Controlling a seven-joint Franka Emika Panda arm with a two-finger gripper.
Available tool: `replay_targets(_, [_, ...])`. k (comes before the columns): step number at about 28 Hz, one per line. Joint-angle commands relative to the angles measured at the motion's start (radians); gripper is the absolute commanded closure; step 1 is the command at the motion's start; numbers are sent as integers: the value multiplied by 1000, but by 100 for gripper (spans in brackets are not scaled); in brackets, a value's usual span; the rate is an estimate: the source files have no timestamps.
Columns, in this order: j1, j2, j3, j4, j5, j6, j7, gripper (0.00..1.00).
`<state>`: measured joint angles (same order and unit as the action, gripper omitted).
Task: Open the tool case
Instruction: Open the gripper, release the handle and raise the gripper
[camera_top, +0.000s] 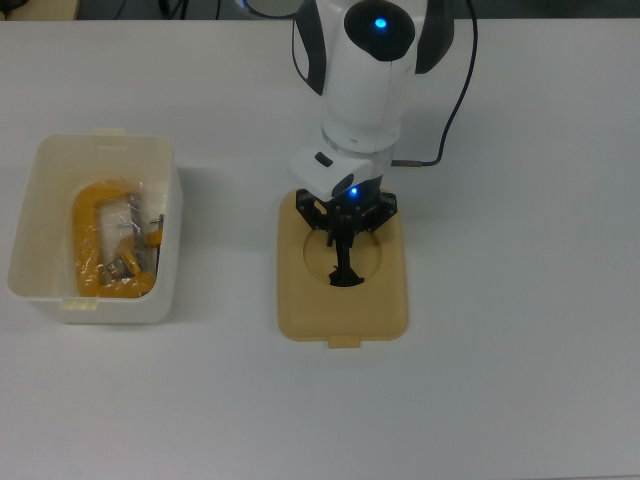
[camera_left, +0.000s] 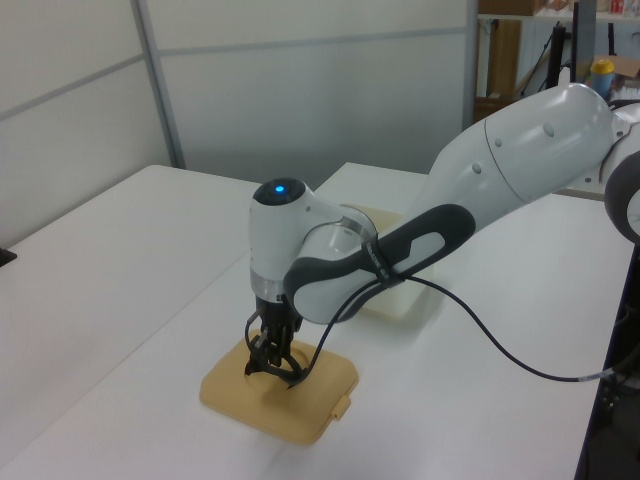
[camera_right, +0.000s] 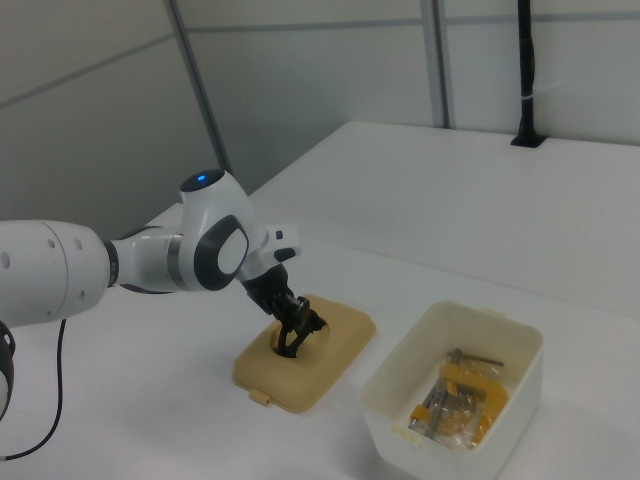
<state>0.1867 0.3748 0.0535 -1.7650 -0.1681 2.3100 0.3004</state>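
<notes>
On the white table (camera_top: 520, 330), the hand (camera_top: 341, 237) is letting go of the tan lid's (camera_top: 342, 310) black handle; the white box (camera_top: 95, 228) stands open well apart.
</notes>
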Motion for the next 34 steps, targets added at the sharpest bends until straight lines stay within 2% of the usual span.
replay_targets(1, [-9, -49, -7, 71, -5, -142, -15, 0])
replay_targets(4, [-13, -85, -9, 123, 4, -274, -75, 0])
replay_targets(7, [-22, -134, -12, 136, 9, -383, -162, 0])
replay_targets(11, [-64, -194, -12, 137, 13, -435, -231, 0])
replay_targets(15, [-88, -232, -12, 137, 13, -454, -253, 0])
replay_targets(20, [-127, -275, -14, 153, 16, -550, -325, 0])
replay_targets(23, [-165, -280, -14, 208, 56, -642, -346, 0])
replay_targets(26, [-211, -299, -14, 243, 116, -667, -377, 0])
replay_targets(34, [-246, -393, -15, 236, 139, -730, -392, 0])
